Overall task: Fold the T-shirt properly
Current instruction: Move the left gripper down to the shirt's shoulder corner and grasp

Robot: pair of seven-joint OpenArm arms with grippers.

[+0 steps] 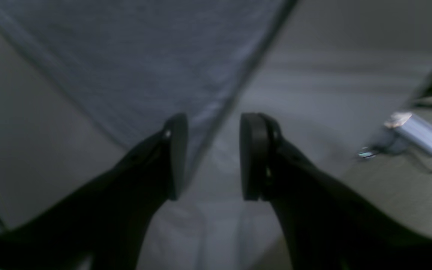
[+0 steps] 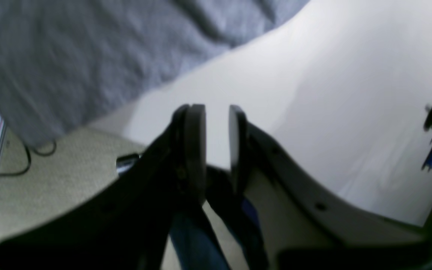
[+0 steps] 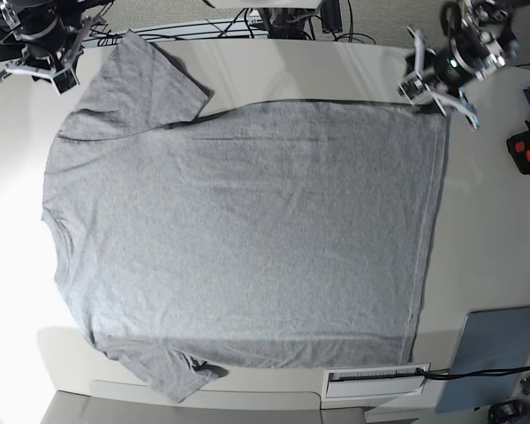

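White tabletop fills the base view, with the T-shirt spread flat across its middle, plain side up, neck toward the left edge and hem toward the right. At upper right, the left gripper hovers over the shirt's hem corner, jaws partly open and holding nothing. At upper left, beside a sleeve, the right gripper shows a narrow gap between its pads, also empty.

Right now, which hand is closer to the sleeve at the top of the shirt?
Right. The right hand is just beside that sleeve; the left hand sits at the shirt's hem corner.
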